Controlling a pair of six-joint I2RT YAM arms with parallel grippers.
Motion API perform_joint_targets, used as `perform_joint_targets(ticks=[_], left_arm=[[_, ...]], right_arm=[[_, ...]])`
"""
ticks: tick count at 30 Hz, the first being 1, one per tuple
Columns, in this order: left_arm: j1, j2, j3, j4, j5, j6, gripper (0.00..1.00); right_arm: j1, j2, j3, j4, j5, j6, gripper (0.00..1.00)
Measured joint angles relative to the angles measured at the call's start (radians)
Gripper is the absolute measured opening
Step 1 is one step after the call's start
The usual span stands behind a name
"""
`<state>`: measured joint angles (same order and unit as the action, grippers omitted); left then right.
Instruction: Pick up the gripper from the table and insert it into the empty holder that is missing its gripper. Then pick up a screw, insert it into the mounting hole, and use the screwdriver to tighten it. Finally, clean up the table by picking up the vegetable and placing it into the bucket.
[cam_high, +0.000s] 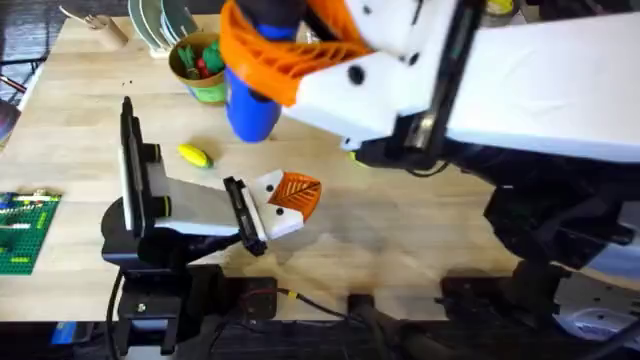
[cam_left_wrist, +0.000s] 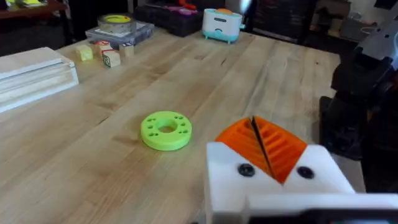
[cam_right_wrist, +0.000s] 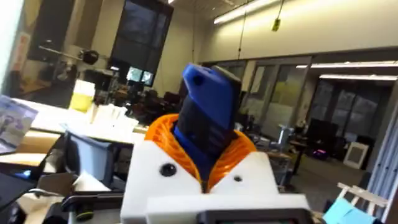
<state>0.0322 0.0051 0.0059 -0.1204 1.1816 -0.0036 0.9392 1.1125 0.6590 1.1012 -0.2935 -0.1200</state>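
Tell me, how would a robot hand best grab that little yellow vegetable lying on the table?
Probably from straight above, pinching across its narrow middle. The vegetable lies flat on the table, an oblong with a greenish end, so its long sides give two facing surfaces for the fingers. Bare wood surrounds it, and the left gripper sits nearest, while the right gripper holds the screwdriver.

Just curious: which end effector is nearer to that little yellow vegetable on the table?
Left. The left end effector rests low on the table beside the vegetable; the right end effector is raised high, holding the blue screwdriver.
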Motion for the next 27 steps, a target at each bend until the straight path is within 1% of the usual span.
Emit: perform_joint_targets(ticks=[3, 5, 8, 12, 14, 17, 21, 24, 27], left_arm=[[0.0, 0.0, 0.0, 0.0, 0.0, 0.0, 0.003], [0.0, 0.0, 0.0, 0.0, 0.0, 0.0, 0.003], [0.0, 0.0, 0.0, 0.0, 0.0, 0.0, 0.003], [0.0, 0.0, 0.0, 0.0, 0.0, 0.0, 0.003], [0.0, 0.0, 0.0, 0.0, 0.0, 0.0, 0.003], [0.0, 0.0, 0.0, 0.0, 0.0, 0.0, 0.003], [0.0, 0.0, 0.0, 0.0, 0.0, 0.0, 0.003], [0.0, 0.0, 0.0, 0.0, 0.0, 0.0, 0.003], [0.0, 0.0, 0.0, 0.0, 0.0, 0.0, 0.003]], right_arm=[[-0.044, -0.026, 0.0, 0.001, 0.002, -0.023, 0.023], [-0.081, -0.025, 0.0, -0.055, 0.017, -0.066, 0.023], [-0.15, -0.004, 0.0, -0.198, 0.066, -0.183, 0.023], [-0.267, 0.042, 0.0, -0.4, 0.165, -0.401, 0.023], [-0.335, 0.073, 0.001, -0.474, 0.22, -0.529, 0.023], [-0.433, 0.13, 0.002, -0.535, 0.295, -0.705, 0.023], [-0.542, 0.227, 0.012, -0.588, 0.377, -0.881, 0.023], [-0.587, 0.31, 0.013, -0.608, 0.407, -0.968, 0.023], [-0.6, 0.39, 0.013, -0.609, 0.418, -1.028, 0.023]])
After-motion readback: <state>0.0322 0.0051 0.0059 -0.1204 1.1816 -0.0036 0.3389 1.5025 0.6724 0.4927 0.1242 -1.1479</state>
